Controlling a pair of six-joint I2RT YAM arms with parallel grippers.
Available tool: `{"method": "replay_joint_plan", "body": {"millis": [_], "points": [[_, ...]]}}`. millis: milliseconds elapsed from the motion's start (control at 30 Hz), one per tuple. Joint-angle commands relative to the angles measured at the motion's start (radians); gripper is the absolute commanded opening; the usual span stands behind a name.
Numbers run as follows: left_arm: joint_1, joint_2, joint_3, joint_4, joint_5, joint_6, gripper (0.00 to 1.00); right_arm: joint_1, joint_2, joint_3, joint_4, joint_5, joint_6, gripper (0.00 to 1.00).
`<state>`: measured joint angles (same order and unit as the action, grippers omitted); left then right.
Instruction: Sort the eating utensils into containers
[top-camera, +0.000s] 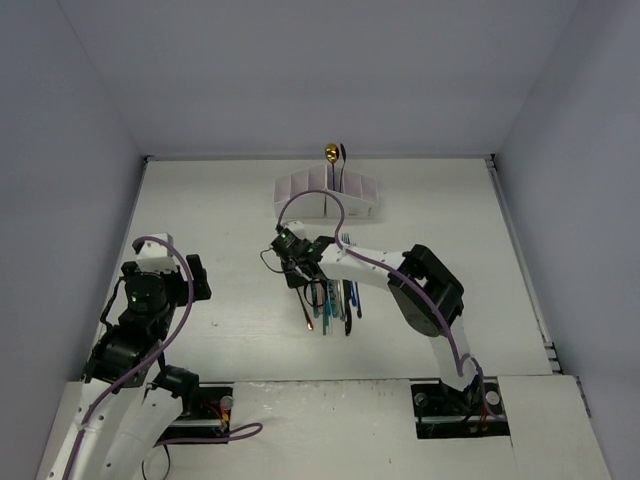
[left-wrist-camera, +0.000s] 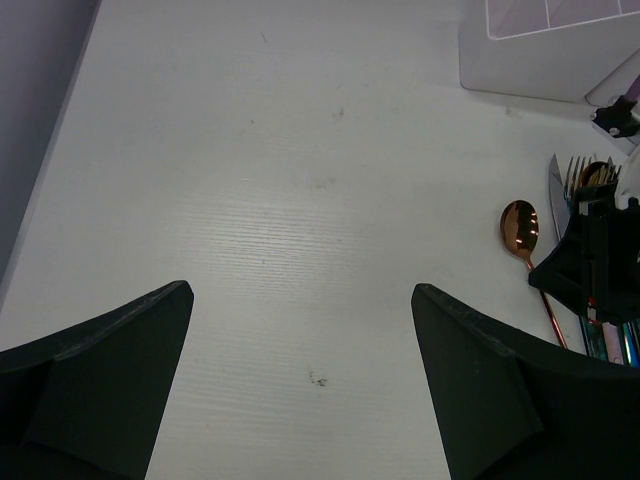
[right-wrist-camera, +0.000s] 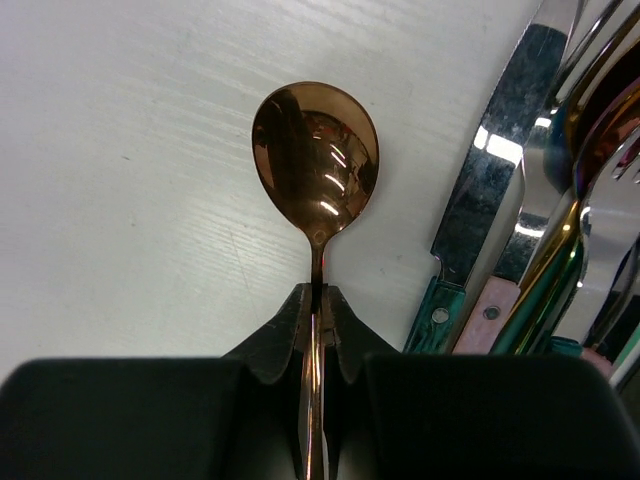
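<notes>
The right gripper (right-wrist-camera: 316, 305) is found clenched on a copper spoon (right-wrist-camera: 316, 160). The handle is pinched between the two fingertips just behind the bowl. The bowl is directed away from the wrist, over the bare white table (top-camera: 220, 220). Whether the spoon is lifted clear of the surface cannot be told.

Just beside the spoon, a tight bundle of utensils (top-camera: 337, 297) is laid roughly parallel to it. In the bundle a teal-handled knife (right-wrist-camera: 490, 170), a pink-handled fork (right-wrist-camera: 530, 225) and more fork tines (left-wrist-camera: 578, 170) are made out; the other pieces overlap too much to be separated. The bundle is placed about mid-table, somewhat closer to the near edge than to the far edge.

The white organiser box (top-camera: 300, 208) is set close to the far edge, about midway between the left and right edges. A gold spoon (top-camera: 330, 153) and a dark utensil (top-camera: 343, 152) are lodged in its middle part, with their heads projecting past its far wall.

The left gripper (left-wrist-camera: 300, 290) is found released, its jaws spread wide with nothing between them. It is held over bare table toward the left edge, well apart from the bundle.
</notes>
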<state>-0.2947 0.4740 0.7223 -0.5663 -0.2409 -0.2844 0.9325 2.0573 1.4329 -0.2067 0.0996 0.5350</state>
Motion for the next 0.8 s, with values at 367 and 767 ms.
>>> {"method": "replay_joint_plan", "body": {"millis": [367, 767], "points": [[-0.003, -0.002, 0.003, 0.071, -0.015, 0.011, 0.90, -0.156, -0.276, 0.359, 0.137, 0.221, -0.275, 0.00], [-0.003, 0.005, 0.005, 0.072, -0.018, 0.011, 0.90, -0.396, -0.168, 0.301, 0.809, 0.192, -0.454, 0.00]]}}
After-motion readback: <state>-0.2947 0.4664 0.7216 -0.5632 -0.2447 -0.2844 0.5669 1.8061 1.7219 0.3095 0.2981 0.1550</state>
